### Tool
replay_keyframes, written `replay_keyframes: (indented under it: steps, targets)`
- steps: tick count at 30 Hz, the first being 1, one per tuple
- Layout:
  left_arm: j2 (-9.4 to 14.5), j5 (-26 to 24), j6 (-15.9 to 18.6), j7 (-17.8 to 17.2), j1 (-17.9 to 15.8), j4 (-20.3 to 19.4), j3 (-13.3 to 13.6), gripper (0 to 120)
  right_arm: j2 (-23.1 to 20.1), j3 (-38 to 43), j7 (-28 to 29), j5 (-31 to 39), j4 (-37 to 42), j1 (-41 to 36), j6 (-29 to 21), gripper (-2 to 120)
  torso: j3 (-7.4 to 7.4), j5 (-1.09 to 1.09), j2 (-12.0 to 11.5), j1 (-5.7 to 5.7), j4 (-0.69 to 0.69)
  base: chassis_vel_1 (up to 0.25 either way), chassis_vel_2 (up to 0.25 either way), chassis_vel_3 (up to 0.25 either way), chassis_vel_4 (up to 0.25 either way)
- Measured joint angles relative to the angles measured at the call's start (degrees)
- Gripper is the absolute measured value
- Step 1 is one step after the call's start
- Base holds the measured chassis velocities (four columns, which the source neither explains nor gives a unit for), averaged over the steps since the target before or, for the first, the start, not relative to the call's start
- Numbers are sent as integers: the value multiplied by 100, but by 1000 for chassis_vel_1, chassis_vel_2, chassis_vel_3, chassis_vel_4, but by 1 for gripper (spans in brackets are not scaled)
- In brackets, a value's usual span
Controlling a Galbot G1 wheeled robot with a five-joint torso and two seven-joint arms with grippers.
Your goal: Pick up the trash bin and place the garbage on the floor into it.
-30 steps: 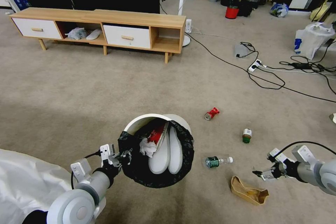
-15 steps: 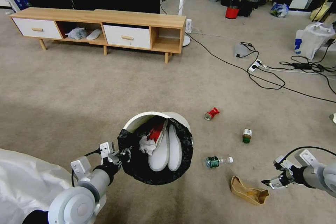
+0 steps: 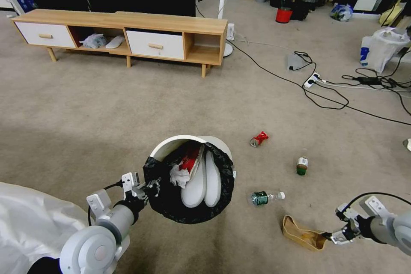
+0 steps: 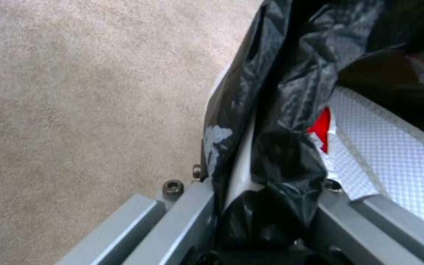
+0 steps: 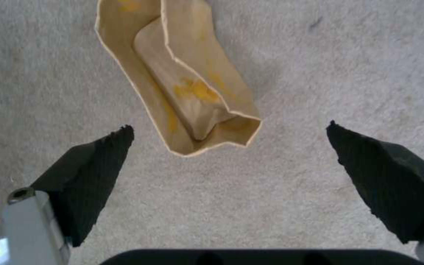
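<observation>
The crumpled brown paper carton (image 5: 187, 88) lies on the beige carpet floor (image 3: 128, 107), just ahead of the wide-open right end effector (image 3: 334, 236). It looks light and crushable; best pinched at its open rim. The left end effector (image 3: 147, 190) clamps the rim of the white, black-lined trash bin (image 3: 190, 180).

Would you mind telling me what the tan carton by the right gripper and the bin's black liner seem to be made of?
The flattened tan carton looks like matte paperboard, creased and stained yellow. The black liner looks like thin glossy plastic film, crinkled with shiny highlights.
</observation>
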Motion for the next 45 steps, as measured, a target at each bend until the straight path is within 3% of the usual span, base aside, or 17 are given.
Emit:
replay_keyframes:
  steps: [13,22,45]
  targets:
    - [27,-20,-16,39,-10,41,4,0,178,-364,31,-7,-36,350,-1,100,0,0,0,0,0,0,0,0,0]
    - [72,-59,-28,51,-25,64,-9,0,684,-1526,70,31,-206,1652,-76,100,1,0,0,0,1,0,0,0,0]
    - [115,-36,-58,85,-38,248,34,0,1143,-2083,-54,-321,-781,2039,54,100,1,1,0,0,-1,0,0,0,0]
